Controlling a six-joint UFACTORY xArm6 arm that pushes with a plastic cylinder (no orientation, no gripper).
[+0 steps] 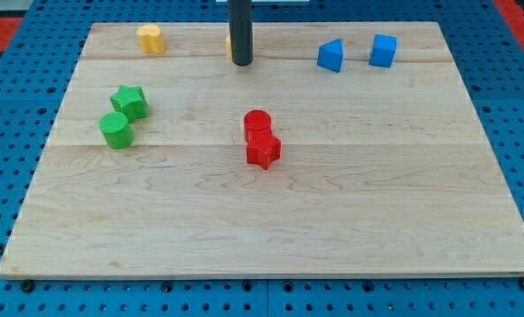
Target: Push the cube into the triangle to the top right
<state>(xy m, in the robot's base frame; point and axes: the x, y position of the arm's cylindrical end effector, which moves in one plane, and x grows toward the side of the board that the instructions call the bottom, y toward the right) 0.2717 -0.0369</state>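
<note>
Wooden board [270, 220] on blue pegboard | my tip [241, 62] at upper centre, no claw fitted so nothing to open or close, hiding most of a yellow block [230, 47] | blue cube [384, 50] upper right, near blue triangle [330, 55] on its left | risk: glancing push spins cube past triangle.

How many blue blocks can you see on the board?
2. Both sit near the view's top right: the blue triangle-like block and, just to its right, the blue cube. They are apart, and none seems hidden.
</note>
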